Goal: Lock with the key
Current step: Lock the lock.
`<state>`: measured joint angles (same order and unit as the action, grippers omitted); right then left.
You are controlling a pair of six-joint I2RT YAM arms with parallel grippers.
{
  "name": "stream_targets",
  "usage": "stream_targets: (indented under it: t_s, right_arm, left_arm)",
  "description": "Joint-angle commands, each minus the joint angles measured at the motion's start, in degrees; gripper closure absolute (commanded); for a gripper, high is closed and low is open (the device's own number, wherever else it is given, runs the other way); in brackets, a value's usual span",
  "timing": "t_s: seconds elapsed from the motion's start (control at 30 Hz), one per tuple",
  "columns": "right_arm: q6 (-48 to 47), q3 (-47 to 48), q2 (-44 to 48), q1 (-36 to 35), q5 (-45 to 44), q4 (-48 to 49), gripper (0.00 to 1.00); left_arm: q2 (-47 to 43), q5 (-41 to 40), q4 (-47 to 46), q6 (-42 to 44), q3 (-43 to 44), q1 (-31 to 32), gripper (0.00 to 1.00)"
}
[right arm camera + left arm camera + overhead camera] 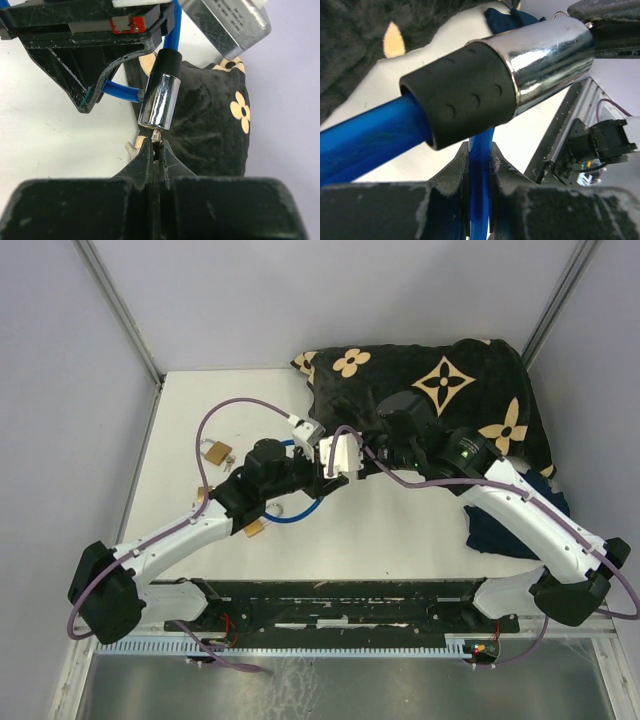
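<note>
Pincers meet above the middle of the desk [400, 530], just in front of a black blanket [440, 380] with tan flower and diamond patterns that is bunched at the far right. The left pincer [479, 160] is clenched on the blue cable [370, 135] of a cable lock: in the left wrist view a strand of the cable runs up between its two fingers [454, 172], which press on it from either side. Another stretch of the cable enters a black sleeve [465, 95] that caps the chrome lock barrel [545, 55]. The barrel is held clear of the desk. In the right wrist view it stands nearly upright, sleeve end up and chrome end down, right above the right pincer [159, 150]. That pincer is squeezed tight on the key [158, 136]. Only a short silver piece of the key shows between the fingertips and the lower face of the barrel, and how far it sits in the keyhole cannot be told. From overhead the rest of the cable loops down onto the desk under the left arm. A brass padlock [212, 450] lies on the desk to the left, well apart from the pincers. A small brass object [254, 528] shows at the edge of the left arm, and a dark blue cloth [500, 530] lies beside the right arm.
</note>
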<state>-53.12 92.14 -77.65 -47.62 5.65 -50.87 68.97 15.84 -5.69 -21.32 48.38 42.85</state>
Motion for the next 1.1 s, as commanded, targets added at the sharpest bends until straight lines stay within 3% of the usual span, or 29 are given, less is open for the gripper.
stream_targets:
  t_s: [0.0, 0.37, 0.83, 1.07]
  right_arm:
    - [-5.5, -0.9, 0.4, -0.4, -7.4, -1.5, 0.98]
    - [-1.3, 0.3, 0.6, -0.4, -6.6, -0.6, 0.98]
    - [4.1, 9.4, -3.9, 0.8, -6.0, -6.4, 0.98]
    - [-0.8, 8.6, -4.0, 1.0, -5.2, -9.1, 0.98]
  left_arm:
    - [1.1, 10.1, -3.7, -6.3, 4.0, -2.8, 0.97]
    - [7.5, 21.5, -3.0, -8.0, 6.3, -5.8, 0.97]
    - [11.7, 27.4, 9.6, 0.2, 13.4, -6.9, 0.97]
    - [12.6, 30.3, 15.1, 2.8, 15.6, -7.0, 0.97]
